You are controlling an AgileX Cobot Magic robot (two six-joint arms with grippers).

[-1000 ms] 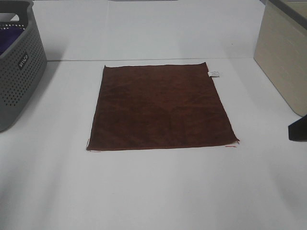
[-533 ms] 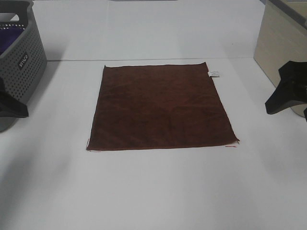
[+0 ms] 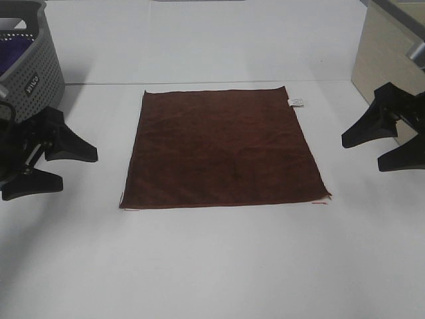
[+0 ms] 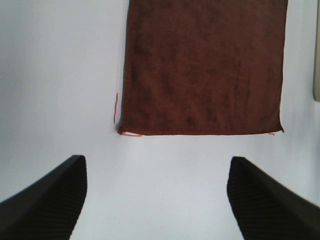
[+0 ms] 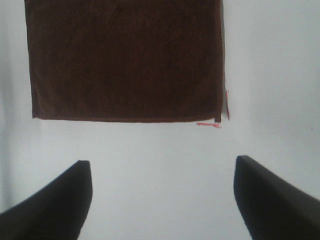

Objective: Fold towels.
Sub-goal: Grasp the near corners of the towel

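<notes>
You are looking at the dark reddish-brown square microfibre towel [image 3: 222, 149], which is lying flat and unfolded in the middle of the white surface [image 3: 219, 266]. Your left tool [image 3: 78, 169] is sitting off its left edge with fingers spread apart, and your right tool [image 3: 362, 154] is sitting off the right edge, likewise spread.

Left pincer [image 3: 78, 170] and right pincer [image 3: 362, 155] both hover spread wide.
</notes>
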